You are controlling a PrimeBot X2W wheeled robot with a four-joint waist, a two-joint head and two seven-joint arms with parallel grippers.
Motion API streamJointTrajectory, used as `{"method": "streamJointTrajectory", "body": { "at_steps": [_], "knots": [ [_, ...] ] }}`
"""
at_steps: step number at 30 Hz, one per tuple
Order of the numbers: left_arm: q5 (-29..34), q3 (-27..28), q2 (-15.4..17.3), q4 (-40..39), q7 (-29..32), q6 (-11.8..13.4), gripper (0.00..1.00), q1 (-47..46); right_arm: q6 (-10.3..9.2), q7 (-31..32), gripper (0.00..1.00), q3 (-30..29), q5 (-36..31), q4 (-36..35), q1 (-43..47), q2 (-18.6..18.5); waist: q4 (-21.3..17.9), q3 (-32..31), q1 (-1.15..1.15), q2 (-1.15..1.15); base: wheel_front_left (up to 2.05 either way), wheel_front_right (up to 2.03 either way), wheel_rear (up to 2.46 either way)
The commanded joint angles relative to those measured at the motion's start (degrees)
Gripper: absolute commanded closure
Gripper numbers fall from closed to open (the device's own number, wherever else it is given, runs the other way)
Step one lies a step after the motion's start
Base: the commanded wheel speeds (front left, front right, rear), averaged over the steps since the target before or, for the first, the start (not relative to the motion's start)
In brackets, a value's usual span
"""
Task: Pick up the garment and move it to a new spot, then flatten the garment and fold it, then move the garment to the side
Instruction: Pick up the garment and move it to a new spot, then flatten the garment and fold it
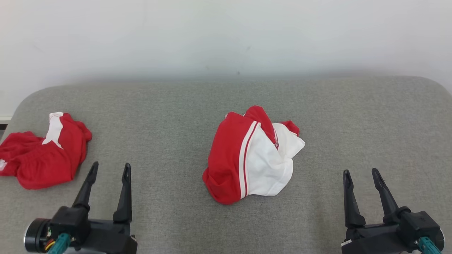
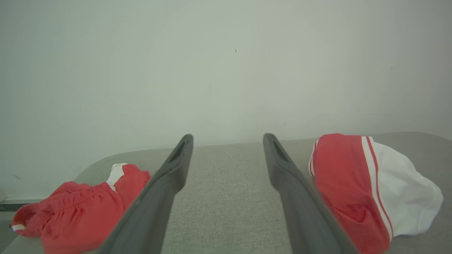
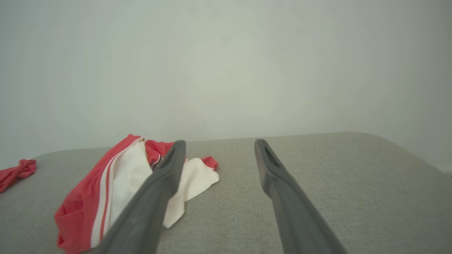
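The garment [image 1: 252, 157] lies at the middle of the surface [image 1: 169, 116], a second garment [image 1: 42, 155] well apart at its left edge, with the left claw [image 1: 110, 168] near left, the right claw [image 1: 361, 173] near right, and a wall [image 1: 226, 35] behind the far edge

The red-and-white garment [image 1: 252, 155] lies crumpled in a heap, central on the grey cushion [image 1: 169, 113].

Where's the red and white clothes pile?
In the head view, the red-and-white garment lies bunched in the middle of the grey surface, between the left gripper and right gripper.
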Motion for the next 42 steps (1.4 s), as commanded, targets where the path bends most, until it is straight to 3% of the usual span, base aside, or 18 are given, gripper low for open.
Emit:
{"method": "streamJointTrajectory", "body": {
  "at_steps": [1, 21, 42],
  "knots": [
    [0.57, 0.02, 0.03, -0.34, -0.44, 0.07, 0.0, 0.69, -0.12, 0.03, 0.0, 0.08, -0.08, 0.04, 0.49, -0.08, 0.58, -0.31, 0.01, 0.0, 0.0, 0.0, 0.0],
    [3.36, 6.79, -3.01, -3.2, -0.68, 0.66, 0.0, 7.05, -0.12, 0.64, 0.0, 1.15, -0.21, 0.72, -0.05, -0.07, 0.16, 1.74, 0.01, 0.0, 0.0, 0.0, 0.0],
    [6.29, 10.59, -6.01, -1.71, -0.69, -2.1, 0.0, 8.16, -0.12, 0.29, 0.0, 1.48, 0.15, 2.28, -0.5, -0.07, 0.22, 2.11, 0.01, 0.0, 0.0, 0.0, 0.0]
  ]
}}
